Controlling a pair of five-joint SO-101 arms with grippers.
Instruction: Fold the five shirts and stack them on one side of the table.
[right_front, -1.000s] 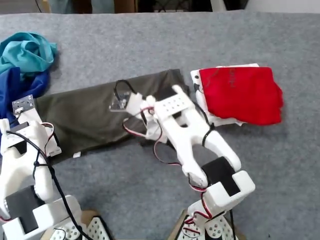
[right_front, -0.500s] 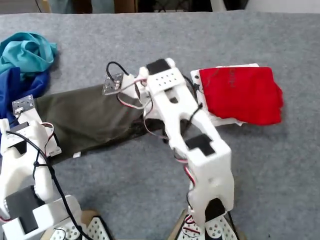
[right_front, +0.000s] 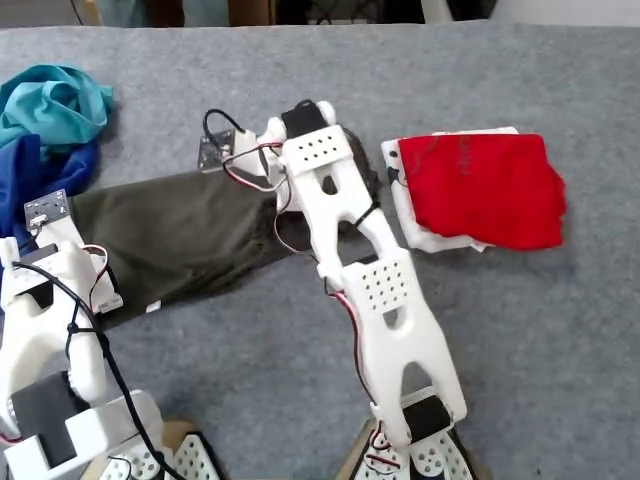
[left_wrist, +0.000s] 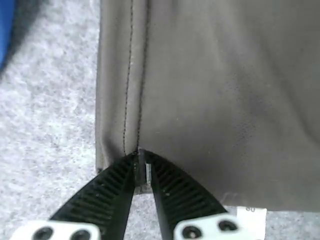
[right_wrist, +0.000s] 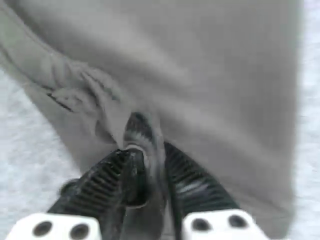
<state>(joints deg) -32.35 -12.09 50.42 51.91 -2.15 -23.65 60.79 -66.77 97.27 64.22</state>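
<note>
An olive shirt (right_front: 170, 235) lies stretched across the middle of the grey table. My left gripper (left_wrist: 142, 160) is shut on the stitched hem of the olive shirt (left_wrist: 215, 90) at its left end, where the left arm (right_front: 45, 290) stands. The right arm (right_front: 320, 170) reaches out over the shirt's right end. There my right gripper (right_wrist: 142, 145) is slightly open around a bunched fold of the olive shirt (right_wrist: 210, 65). A folded red shirt (right_front: 480, 190) rests on a folded white shirt (right_front: 415, 232) at the right.
A crumpled teal shirt (right_front: 55, 100) and a blue shirt (right_front: 35, 170) lie heaped at the far left corner. The grey felt table (right_front: 560, 330) is bare at the near right and along the far edge.
The right arm has stretched out toward the far edge, drawing the olive shirt's right end with it. The left arm has kept still on the hem.
</note>
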